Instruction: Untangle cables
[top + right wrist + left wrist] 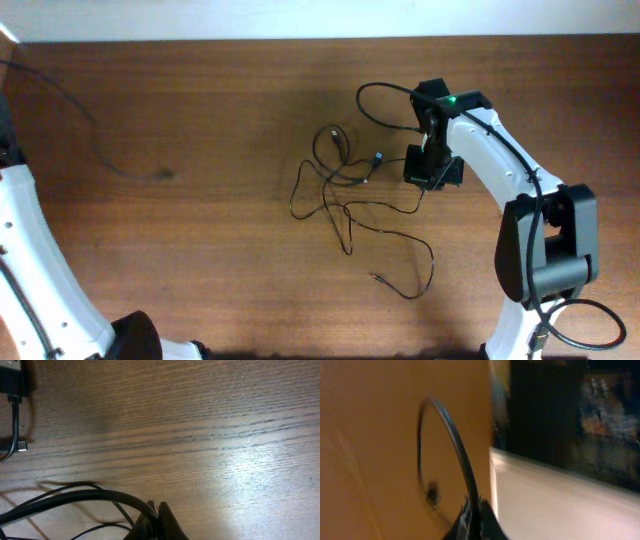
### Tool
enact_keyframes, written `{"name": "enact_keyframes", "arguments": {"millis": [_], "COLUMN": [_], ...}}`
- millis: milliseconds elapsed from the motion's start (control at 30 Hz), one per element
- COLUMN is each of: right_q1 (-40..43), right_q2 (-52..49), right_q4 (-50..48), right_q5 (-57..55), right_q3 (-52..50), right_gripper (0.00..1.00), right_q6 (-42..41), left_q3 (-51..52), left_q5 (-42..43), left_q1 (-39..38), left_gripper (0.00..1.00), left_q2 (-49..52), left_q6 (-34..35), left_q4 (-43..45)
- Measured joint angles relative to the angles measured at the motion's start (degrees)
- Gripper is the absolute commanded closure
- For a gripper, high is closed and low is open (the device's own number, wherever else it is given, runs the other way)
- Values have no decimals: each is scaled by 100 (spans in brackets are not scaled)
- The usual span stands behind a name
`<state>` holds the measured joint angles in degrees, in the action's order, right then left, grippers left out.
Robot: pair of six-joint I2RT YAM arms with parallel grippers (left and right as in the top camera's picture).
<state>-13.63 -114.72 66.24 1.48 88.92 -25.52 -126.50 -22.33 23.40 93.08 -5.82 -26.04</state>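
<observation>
Fingertips of the left pincer [471, 522], blurred in its wrist view, meet in a point high above the bench [380, 435]. Thin black cables [340, 195] lie in a loose tangle at mid-bench, one small plug [378, 158] poking out on the tangle's right. Just right of that, the right pincer [432, 172] sits low over the wood with its tips drawn together, thin cords passing close by; whether one is nipped I cannot tell.

Right of the cables [345, 180], the right gripper [156, 507] was mostly cut off by its wrist view's bottom edge, its hold unclear; the left gripper [472, 512] showed only blurred.
</observation>
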Motion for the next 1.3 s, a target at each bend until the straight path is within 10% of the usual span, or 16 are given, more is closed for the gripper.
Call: {"name": "enact_keyframes", "arguments": {"millis": [100,233,300,700,733,800,867,900,1000,1133,1300], "right_q1": [0,0,0,0,0,0,0,0,0,0,0], "right_q2": [0,0,0,0,0,0,0,0,0,0,39], "right_q4": [28,-107,-83,-90,-90,-63,-66,-68,-96,-188,581], "right_q5": [0,2,2,2,2,0,0,2,0,-4,0], "right_q3": [0,0,0,0,0,0,0,0,0,0,592], "right_gripper": [96,96,96,96,96,96,75,37,7,2,1], "right_q6": [-2,2,0,0,0,4,2,0,-24,4,238], "left_q3": [-50,-140,-81,994,1158,1189,1209,1211,1126,-129,-1261], "left_q5": [-308,-743,-813,-791,-699,-527,-470,-470,-494,-7,1106], "left_q1": [522,699,702,2175,2175,2175,2175,2175,2175,2173,1606], "left_gripper": [100,100,100,96,85,23,9,4,7,27,22], "left_q2": [-131,-57,782,3289,3338,3338,3338,3338,3342,3353,2361], "left_q6": [-466,-260,695,7447,8074,8603,8710,8623,7641,6319,4074], "left_q4": [918,-1615,-3230,-6076,-6081,-5993,-5794,-5534,-5224,-5580,-5510]}}
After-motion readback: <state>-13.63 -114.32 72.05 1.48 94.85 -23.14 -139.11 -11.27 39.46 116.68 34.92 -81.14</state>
